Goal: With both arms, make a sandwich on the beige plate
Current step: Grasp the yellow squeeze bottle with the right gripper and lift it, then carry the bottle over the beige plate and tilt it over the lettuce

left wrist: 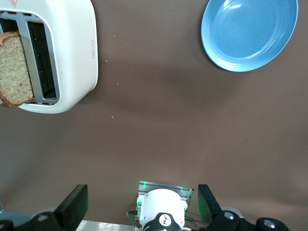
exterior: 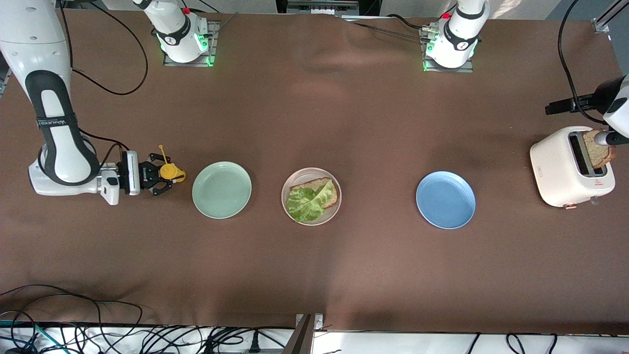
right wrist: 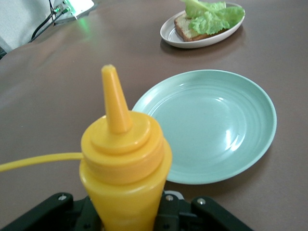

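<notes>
The beige plate (exterior: 324, 217) sits mid-table with one bread slice (exterior: 330, 190) on it and a lettuce leaf (exterior: 304, 202) on that slice. They also show in the right wrist view: the plate (right wrist: 168, 36), the bread (right wrist: 185, 30) and the lettuce (right wrist: 214, 17). A second bread slice (exterior: 598, 150) stands in the toaster's slot (left wrist: 14, 67). My left gripper (left wrist: 142, 193) is open and empty, up by the toaster. My right gripper (exterior: 159, 178) is shut on a yellow squeeze bottle (right wrist: 125, 159) beside the mint-green plate.
The white toaster (exterior: 560, 172) stands at the left arm's end of the table (left wrist: 72, 48). A blue plate (exterior: 445, 199) lies between it and the beige plate. A mint-green plate (exterior: 221, 190) lies between the beige plate and my right gripper.
</notes>
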Robot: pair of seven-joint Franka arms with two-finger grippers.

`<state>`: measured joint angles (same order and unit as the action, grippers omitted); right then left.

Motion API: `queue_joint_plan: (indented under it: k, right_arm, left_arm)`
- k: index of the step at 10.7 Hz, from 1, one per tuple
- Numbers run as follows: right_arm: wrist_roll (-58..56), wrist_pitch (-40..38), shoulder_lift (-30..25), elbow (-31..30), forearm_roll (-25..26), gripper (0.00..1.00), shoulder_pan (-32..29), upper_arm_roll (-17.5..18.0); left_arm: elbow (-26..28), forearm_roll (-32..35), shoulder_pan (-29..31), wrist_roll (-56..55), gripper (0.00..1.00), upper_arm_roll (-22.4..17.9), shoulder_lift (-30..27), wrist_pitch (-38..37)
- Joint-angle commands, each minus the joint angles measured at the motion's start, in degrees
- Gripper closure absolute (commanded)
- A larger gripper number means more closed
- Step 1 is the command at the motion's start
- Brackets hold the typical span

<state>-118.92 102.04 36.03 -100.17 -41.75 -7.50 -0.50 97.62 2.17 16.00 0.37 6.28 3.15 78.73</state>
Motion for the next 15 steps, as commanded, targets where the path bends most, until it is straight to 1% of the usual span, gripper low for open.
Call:
queue_joint_plan:
  k: [1, 2, 3, 4, 5, 7, 8, 10, 11, 12, 13, 14, 15]
  right_arm:
    - [15.7, -0.7, -3.4, 5.1, 8.8, 1.00, -0.7, 5.7]
    - [22.3, -0.7, -3.9, 6.8, 12.4, 1.00, -0.2, 8.0]
    - [29.5, -0.5, -3.9, 9.4, 17.0, 1.00, 0.6, 10.8]
    - [36.3, -0.5, -3.9, 12.1, 21.9, 1.00, 2.4, 12.4]
    - [41.6, -0.6, -3.7, 13.6, 27.0, 1.00, 4.6, 13.1]
    - [51.0, 0.1, -2.5, 15.8, 32.9, 1.00, 9.6, 13.1]
    - [56.4, 0.3, -1.8, 18.1, 37.1, 1.00, 13.2, 13.1]
    - [68.2, -0.2, -0.3, 20.2, 43.1, 1.00, 18.3, 13.0]
    - [70.7, -0.3, 0.9, 21.6, 47.3, 1.00, 21.4, 12.9]
    - [71.7, -0.4, 2.2, 23.6, 51.5, 1.00, 25.0, 12.0]
    - [72.9, -1.0, 3.5, 25.5, 54.7, 1.00, 29.8, 9.3]
    - [73.7, -1.7, 5.0, 28.0, 56.9, 1.00, 34.2, 6.8]
    - [73.7, -4.1, 7.0, 31.6, 59.3, 1.00, 38.9, 3.5]
  left_arm:
    - [-0.5, 0.9, 0.4, 0.5, 0.00, 0.6, 0.3, -0.4]
    - [-0.5, 0.9, 0.5, 0.5, 0.00, 0.6, 0.3, -0.4]
    - [-0.4, 0.9, 0.5, 0.5, 0.00, 0.6, 0.3, -0.4]
    - [-0.6, 0.8, 0.5, 0.5, 0.00, 0.6, 0.3, -0.4]
    - [-0.6, 0.8, 0.5, 0.5, 0.00, 0.6, 0.3, -0.4]
    - [-0.5, 0.8, 0.4, 0.5, 0.00, 0.6, 0.3, -0.4]
    - [-0.5, 0.8, 0.4, 0.5, 0.00, 0.6, 0.3, -0.4]
    - [-0.2, 0.8, 0.5, 0.5, 0.00, 0.6, 0.3, -0.4]
    - [-0.3, 0.8, 0.5, 0.5, 0.00, 0.6, 0.3, -0.4]
    - [-0.3, 0.8, 0.4, 0.5, 0.00, 0.6, 0.3, -0.4]
    - [-0.3, 0.8, 0.4, 0.4, 0.00, 0.7, 0.3, -0.4]
    - [-0.5, 0.8, 0.4, 0.4, 0.00, 0.7, 0.3, -0.3]
    - [-0.4, 0.8, 0.1, 0.3, 0.00, 0.7, 0.3, -0.4]
